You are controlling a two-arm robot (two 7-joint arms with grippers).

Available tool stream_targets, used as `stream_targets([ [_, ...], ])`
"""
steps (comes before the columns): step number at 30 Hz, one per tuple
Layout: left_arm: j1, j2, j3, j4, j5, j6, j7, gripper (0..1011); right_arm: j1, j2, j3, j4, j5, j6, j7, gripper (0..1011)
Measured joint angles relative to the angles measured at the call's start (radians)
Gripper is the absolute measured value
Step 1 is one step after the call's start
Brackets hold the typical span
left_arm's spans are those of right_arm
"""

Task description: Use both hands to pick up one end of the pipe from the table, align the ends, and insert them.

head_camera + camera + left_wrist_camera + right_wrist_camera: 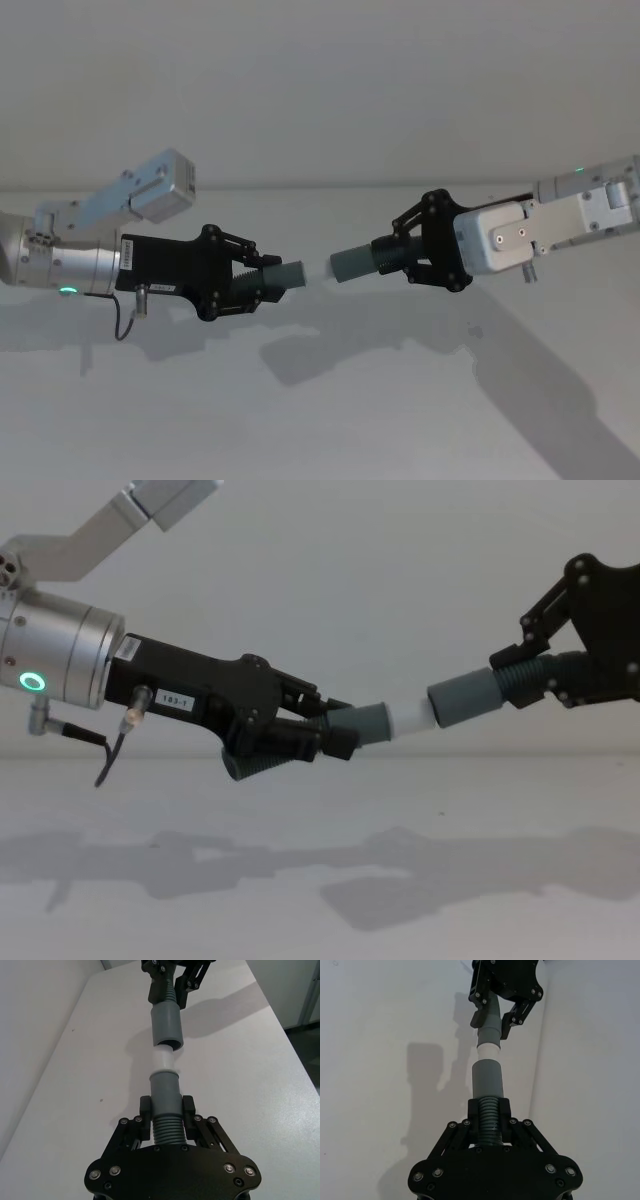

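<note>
Two ribbed dark grey tube pieces (365,723) (470,698) hang above the white table (320,880), white tip (410,717) entering the open mouth (167,1042).

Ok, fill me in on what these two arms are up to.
Each arm holds half of a pipe above the white table. The left gripper grips the white-tipped piece by its smooth collar; the right gripper holds the open-mouthed grey piece by its ribbed part. The white tip sits at that mouth, roughly lined up, mostly still exposed, so not pushed home.

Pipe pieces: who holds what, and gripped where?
Left gripper holds the white-tipped pipe piece at its smooth collar; right gripper holds the open-mouthed pipe piece at its ribs. Both are clear of the table.
</note>
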Motion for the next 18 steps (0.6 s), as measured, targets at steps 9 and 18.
stream_targets([
  [9, 0.0, 0.001, 0.0, 0.0, 0.0, 0.0, 0.0, 336, 0.012, -0.012, -0.011, 0.02, 0.0, -0.006, -0.001, 215],
  [18, 0.0, 0.002, 0.0, 0.0, 0.001, 0.0, 0.0, 336, 0.018, -0.022, -0.019, 0.03, 0.02, -0.015, 0.0, 214],
])
